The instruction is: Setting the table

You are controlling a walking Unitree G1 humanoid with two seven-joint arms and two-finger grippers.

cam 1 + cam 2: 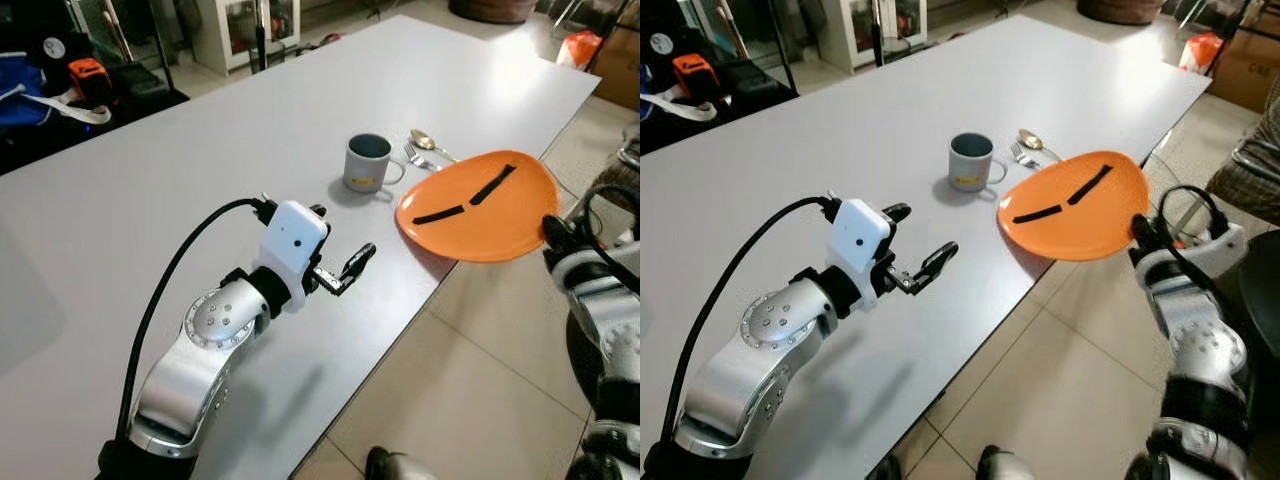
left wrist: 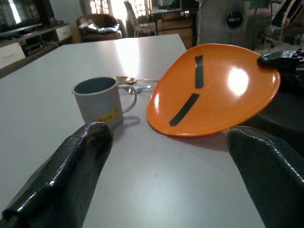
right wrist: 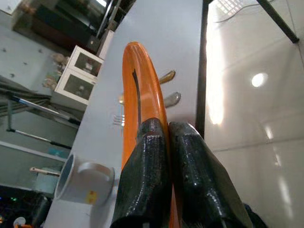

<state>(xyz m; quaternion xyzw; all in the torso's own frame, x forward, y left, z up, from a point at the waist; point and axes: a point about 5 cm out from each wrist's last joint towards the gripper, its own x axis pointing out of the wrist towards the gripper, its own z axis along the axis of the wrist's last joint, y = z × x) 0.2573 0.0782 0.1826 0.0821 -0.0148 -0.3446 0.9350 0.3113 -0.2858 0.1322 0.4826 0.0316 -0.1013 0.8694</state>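
A long grey table (image 1: pixel 200 140) stands over a tiled floor (image 1: pixel 480 380). The left pincer (image 1: pixel 340 262) hovers above it, released. The right pincer (image 3: pixel 164 156) grasps an orange plate (image 1: pixel 485 205) by its rim, tilted over the table edge. Beyond sit a grey mug (image 1: pixel 367 163), fork (image 1: pixel 418 157) and spoon (image 1: pixel 428 142).

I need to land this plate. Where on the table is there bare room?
Bare tabletop lies between the left gripper and the grey mug, and beyond the mug. It is crowded around the gold spoon and fork, beside the orange plate held by the right gripper.
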